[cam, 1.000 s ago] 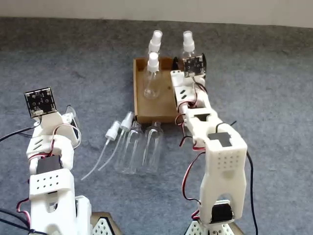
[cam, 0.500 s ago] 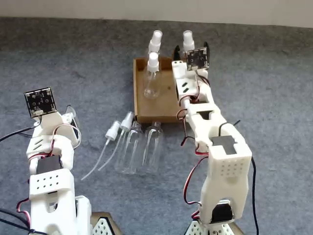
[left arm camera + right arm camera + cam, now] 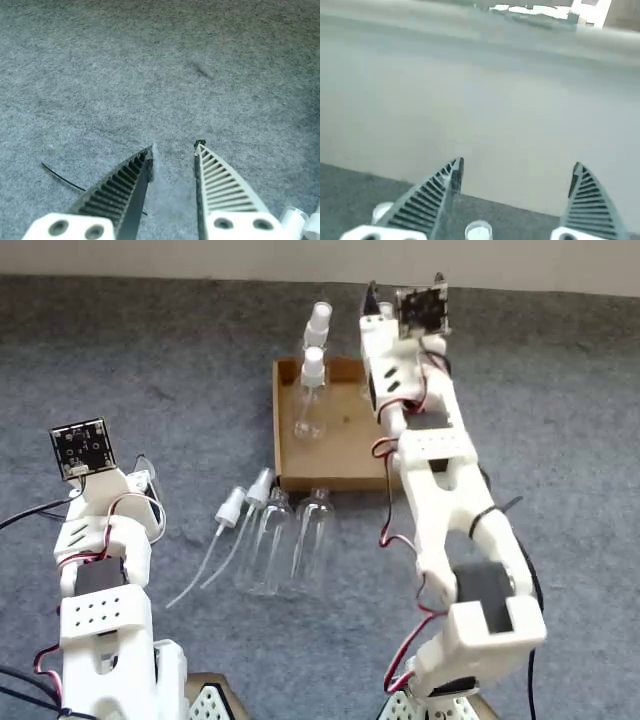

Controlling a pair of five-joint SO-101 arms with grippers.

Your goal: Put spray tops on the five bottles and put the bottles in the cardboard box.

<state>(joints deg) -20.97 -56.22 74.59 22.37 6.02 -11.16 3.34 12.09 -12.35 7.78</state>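
Note:
The cardboard box [image 3: 340,455] lies mid-table with one topped bottle [image 3: 311,405] in it. Just beyond its far edge a second topped bottle [image 3: 319,322] stands. My right arm [image 3: 432,445] stretches over the box's right side. At its end my right gripper [image 3: 517,165] is open, held above a third bottle's spray top [image 3: 478,231] [image 3: 385,310]. In front of the box lie two bare bottles [image 3: 266,543] [image 3: 314,537] and two loose spray tops [image 3: 229,506] [image 3: 261,484]. Over carpet at the left my left gripper [image 3: 174,147] stands open and holds nothing.
Grey carpet [image 3: 560,440] covers the table, and a pale wall runs along its far edge. The left arm [image 3: 100,540] stands folded at the near left, apart from the bottles. A thin black wire [image 3: 62,180] lies on the carpet by the left gripper.
My right arm has stretched out and risen, carrying its gripper from the box's far right corner to beyond the far edge, by the third bottle. The left arm kept still.

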